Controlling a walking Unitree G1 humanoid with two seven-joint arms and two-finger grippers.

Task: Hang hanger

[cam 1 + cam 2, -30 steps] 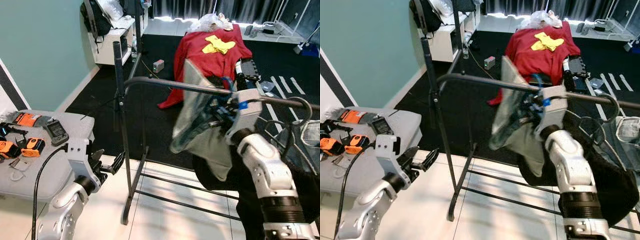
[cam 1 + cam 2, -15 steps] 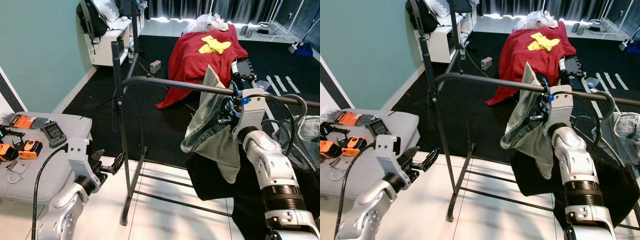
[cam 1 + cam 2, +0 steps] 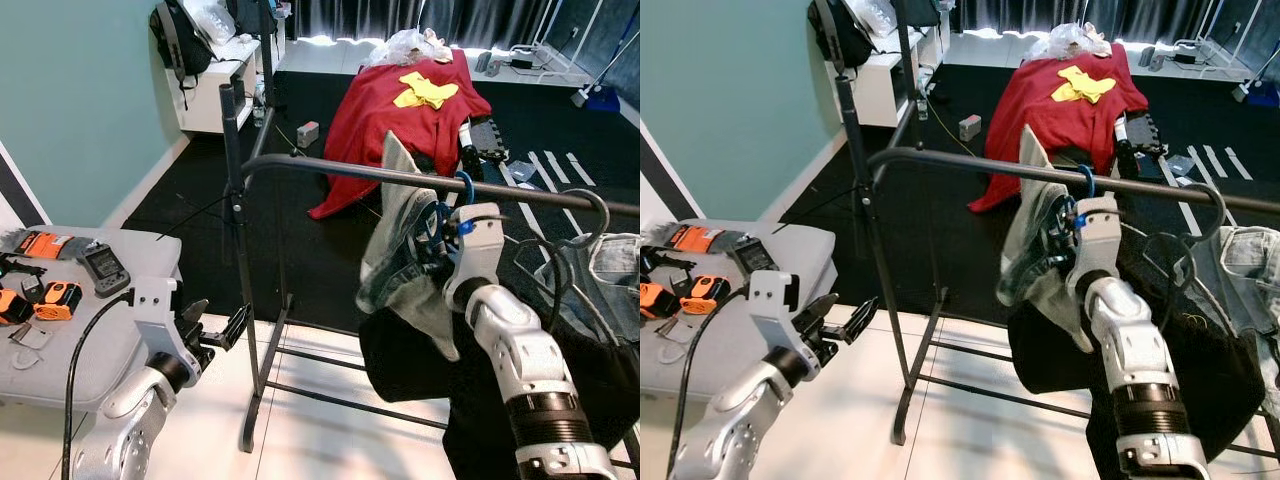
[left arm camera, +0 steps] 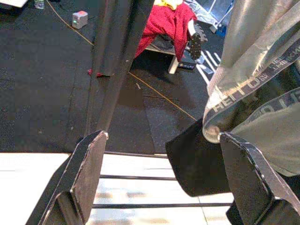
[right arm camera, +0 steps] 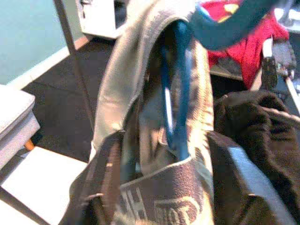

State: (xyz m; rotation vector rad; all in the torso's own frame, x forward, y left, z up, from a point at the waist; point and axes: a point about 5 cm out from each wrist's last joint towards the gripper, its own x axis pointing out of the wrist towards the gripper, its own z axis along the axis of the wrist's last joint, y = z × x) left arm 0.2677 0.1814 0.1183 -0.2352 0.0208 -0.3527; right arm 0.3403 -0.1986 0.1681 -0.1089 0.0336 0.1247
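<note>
- Jaws of the right gripper (image 5: 171, 187) stand on either side of a blue hanger (image 5: 176, 101) and the grey garment (image 3: 400, 245) draped on it; whether they press shut on it cannot be told
- Jaws of the left gripper (image 3: 215, 325) stand apart and hold nothing, low beside the rack's upright post (image 3: 235, 200)
- Blue hanger: its hook (image 3: 462, 188) sits at the black horizontal rail (image 3: 340, 170) of the clothes rack, just above the right gripper; whether it bears on the rail cannot be told
- Grey garment: hangs below the rail, with a printed waistband visible in the left wrist view
- Dark garment (image 3: 410, 365): hangs under the grey one, beside the right arm
- Further along the rail to the right: a black wire hanger (image 3: 590, 215) and a denim garment (image 3: 610, 275)
- Surface on the left: a grey padded bench (image 3: 70, 340) carries orange-and-black tools (image 3: 55, 297) and a handheld meter (image 3: 103, 268)
- Floor: pale tiles under the rack base, black carpet (image 3: 200, 215) beyond
- Room: teal wall (image 3: 80, 90) on the left, a white shelf unit (image 3: 225, 85) with a black backpack (image 3: 175, 40), and a red cloth (image 3: 400, 110) with a yellow item (image 3: 425, 90) on top, further back
</note>
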